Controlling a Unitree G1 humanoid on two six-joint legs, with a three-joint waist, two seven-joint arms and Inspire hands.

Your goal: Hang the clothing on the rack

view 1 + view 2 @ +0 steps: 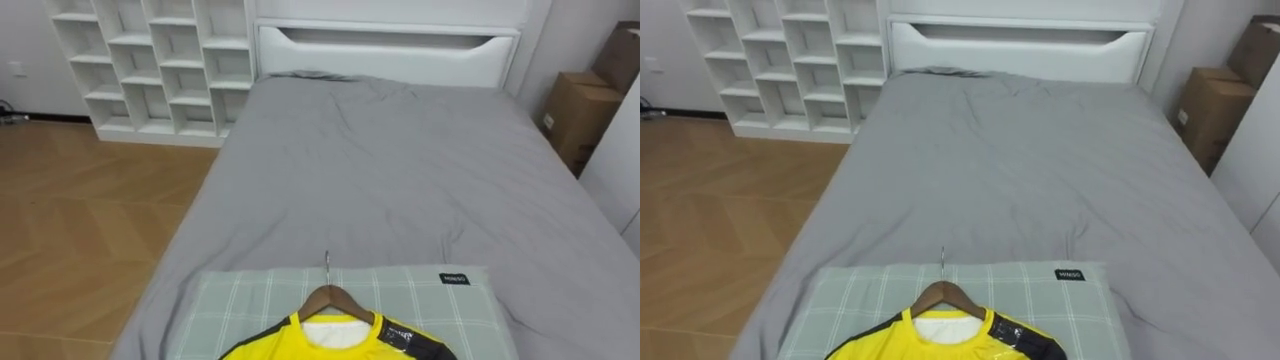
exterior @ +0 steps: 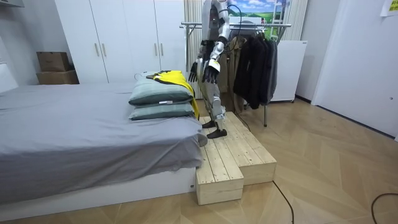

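Observation:
A yellow shirt with black shoulders (image 1: 335, 347) lies on a wooden hanger (image 1: 330, 298) whose metal hook (image 1: 327, 262) points toward the headboard. It rests on a green checked pillow (image 1: 430, 305) at the foot of the bed, also seen as the yellow shirt (image 2: 175, 79) in the room view. I stand on a wooden platform (image 2: 233, 155) facing the bed. My left hand (image 2: 211, 68) and right hand (image 2: 194, 71) hang in front of me just behind the shirt, fingers relaxed and holding nothing.
The grey bed (image 1: 380, 170) stretches ahead to a white headboard (image 1: 385, 50). White cube shelves (image 1: 150, 60) stand to its left, cardboard boxes (image 1: 580, 110) to its right. Behind me a clothes rack (image 2: 249, 26) carries dark garments (image 2: 252, 68).

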